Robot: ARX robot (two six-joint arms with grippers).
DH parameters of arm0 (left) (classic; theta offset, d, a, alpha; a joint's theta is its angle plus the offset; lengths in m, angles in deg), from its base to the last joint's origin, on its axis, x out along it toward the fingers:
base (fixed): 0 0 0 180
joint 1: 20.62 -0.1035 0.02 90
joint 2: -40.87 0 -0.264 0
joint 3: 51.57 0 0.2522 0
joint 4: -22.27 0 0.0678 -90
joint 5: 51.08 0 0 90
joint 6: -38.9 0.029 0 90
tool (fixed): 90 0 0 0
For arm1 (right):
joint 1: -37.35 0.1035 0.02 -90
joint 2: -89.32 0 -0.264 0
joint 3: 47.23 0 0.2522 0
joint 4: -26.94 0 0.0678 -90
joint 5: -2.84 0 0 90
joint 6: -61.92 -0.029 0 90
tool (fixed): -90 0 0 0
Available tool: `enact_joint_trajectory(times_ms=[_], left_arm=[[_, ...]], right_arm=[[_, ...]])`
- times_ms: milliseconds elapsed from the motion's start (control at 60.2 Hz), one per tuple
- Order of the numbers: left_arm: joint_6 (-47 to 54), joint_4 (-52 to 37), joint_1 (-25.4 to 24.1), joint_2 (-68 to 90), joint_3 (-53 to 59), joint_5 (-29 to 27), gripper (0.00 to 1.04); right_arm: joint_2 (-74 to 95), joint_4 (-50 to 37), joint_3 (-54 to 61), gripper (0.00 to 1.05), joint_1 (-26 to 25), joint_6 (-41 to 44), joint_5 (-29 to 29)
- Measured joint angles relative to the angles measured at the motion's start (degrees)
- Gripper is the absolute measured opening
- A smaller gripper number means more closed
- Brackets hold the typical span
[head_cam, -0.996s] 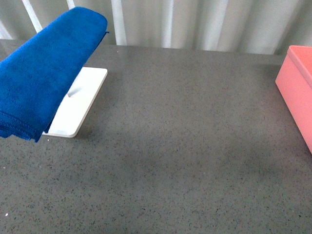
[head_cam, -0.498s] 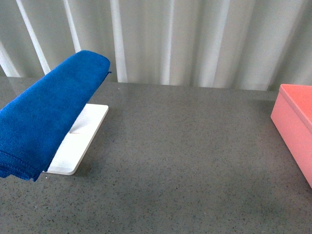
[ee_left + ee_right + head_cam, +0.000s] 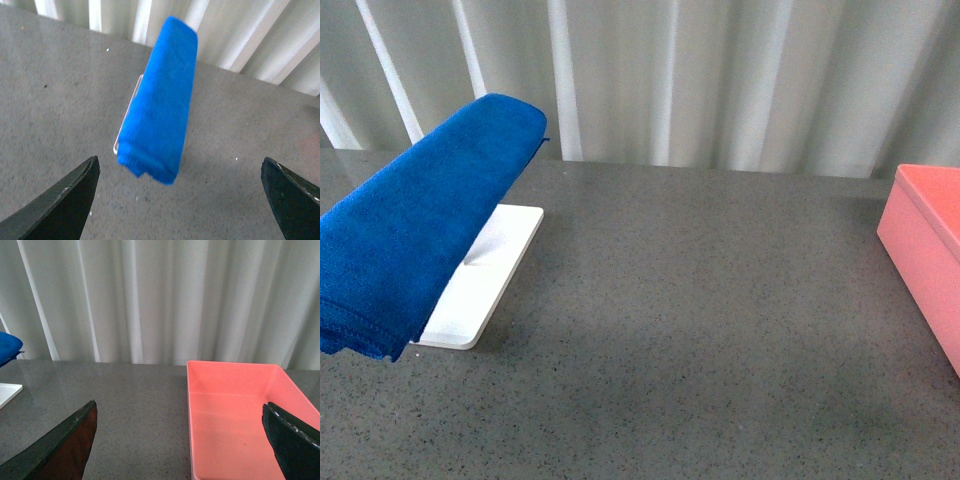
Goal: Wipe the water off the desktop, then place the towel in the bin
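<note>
The blue towel (image 3: 420,232) hangs folded over a rack on the white tray (image 3: 480,283) at the left of the speckled grey desktop (image 3: 700,320). It also shows in the left wrist view (image 3: 160,115), ahead of my open, empty left gripper (image 3: 182,200). The pink bin (image 3: 930,255) stands at the right edge. In the right wrist view the bin (image 3: 240,415) is empty and lies ahead of my open, empty right gripper (image 3: 180,445). Neither gripper shows in the front view. I see no water on the desktop.
A white pleated curtain (image 3: 660,80) runs behind the desktop's far edge. The rack under the towel is hidden by the cloth. A corner of the white tray (image 3: 7,392) and the towel's tip (image 3: 7,347) show in the right wrist view.
The front view has tilted upward: more of the curtain shows and the towel, tray and bin sit lower in the picture. Nothing on the desktop has moved.
</note>
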Motion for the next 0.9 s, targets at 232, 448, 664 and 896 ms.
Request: enact_joint_trajectory(times_ms=[232,448,664,896], left_arm=[[13.81,-2.78,-0.24,33.66,-19.47,3.41,0.98],[22.95,0.5,0.57,54.47,-39.19,0.63,0.98],[27.08,7.61,1.81,69.94,-54.82,0.48,0.98],[24.17,12.7,2.01,79.43,-66.01,0.07,0.98]], right_arm=[[0.0,0.0,0.0,0.98,0.0,0.0,0.0],[0.0,0.0,0.0,0.98,0.0,0.0,0.0],[0.0,0.0,0.0,0.98,0.0,0.0,0.0],[0.0,0.0,0.0,0.98,0.0,0.0,0.0]])
